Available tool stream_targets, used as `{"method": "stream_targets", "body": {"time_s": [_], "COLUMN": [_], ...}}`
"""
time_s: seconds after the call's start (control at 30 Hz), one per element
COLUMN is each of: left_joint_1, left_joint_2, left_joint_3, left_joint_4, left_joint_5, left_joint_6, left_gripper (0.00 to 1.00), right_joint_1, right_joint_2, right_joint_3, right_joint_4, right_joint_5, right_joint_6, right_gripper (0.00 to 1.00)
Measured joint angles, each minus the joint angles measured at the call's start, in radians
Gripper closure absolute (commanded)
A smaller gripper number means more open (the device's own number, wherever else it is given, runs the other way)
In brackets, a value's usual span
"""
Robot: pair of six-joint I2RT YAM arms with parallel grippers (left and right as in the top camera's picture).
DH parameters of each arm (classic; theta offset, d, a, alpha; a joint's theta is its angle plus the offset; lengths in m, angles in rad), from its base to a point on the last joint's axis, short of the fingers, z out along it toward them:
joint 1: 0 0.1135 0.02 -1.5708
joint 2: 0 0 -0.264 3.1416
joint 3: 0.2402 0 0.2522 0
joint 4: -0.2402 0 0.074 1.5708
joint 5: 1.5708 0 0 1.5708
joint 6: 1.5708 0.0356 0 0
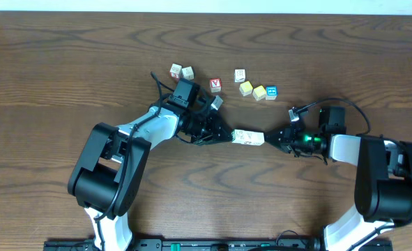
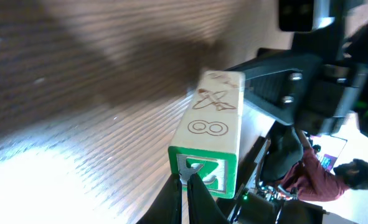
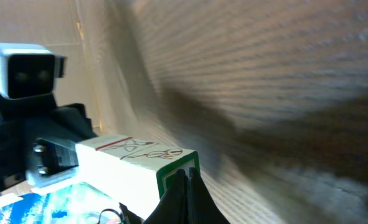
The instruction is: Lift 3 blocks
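Note:
A short row of three whitish-cream blocks [image 1: 248, 137] lies end to end between my two grippers at mid-table. My left gripper [image 1: 231, 136] is shut, its joined fingertips pressed against the row's left end. My right gripper [image 1: 267, 139] is shut too and presses on the right end. In the left wrist view the blocks [image 2: 213, 118] show an "8", a crossed drawing and a green-bordered end face, which the left gripper [image 2: 187, 182] touches. In the right wrist view the right gripper [image 3: 187, 177] meets the other green-edged end of the blocks [image 3: 131, 163]. The row appears raised, with its shadow on the wood.
Loose cubes lie behind the arms: two pale lettered ones [image 1: 181, 72], a red one [image 1: 215, 85], a white one [image 1: 240, 75], two yellow ones [image 1: 252, 90] and a blue one [image 1: 271, 91]. Both arm bases stand at the table's front edge.

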Motion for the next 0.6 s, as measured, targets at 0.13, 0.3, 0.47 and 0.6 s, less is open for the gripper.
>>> {"method": "stream_targets", "body": {"time_s": [0.13,0.3,0.47,0.6], "left_joint_1": [0.000,0.000,0.000,0.001], "left_joint_2": [0.000,0.000,0.000,0.000], "left_joint_3": [0.000,0.000,0.000,0.000], "left_joint_4": [-0.007,-0.012,-0.016,-0.018], "left_joint_5": [-0.014,-0.032,-0.040,-0.050], "left_joint_6": [0.000,0.000,0.000,0.000], "left_gripper": [0.93,0.93,0.93,0.93], "right_joint_1": [0.000,0.006,0.010,0.015], "right_joint_2": [-0.047,-0.065,-0.065,-0.065], "right_joint_3": [0.000,0.000,0.000,0.000], "right_joint_4": [0.003,0.008,0.009,0.009], "right_joint_5": [0.003,0.000,0.003,0.003], "right_joint_6": [0.004,0.007,0.008,0.011], "right_gripper": [0.99,0.99,0.99,0.99]}}
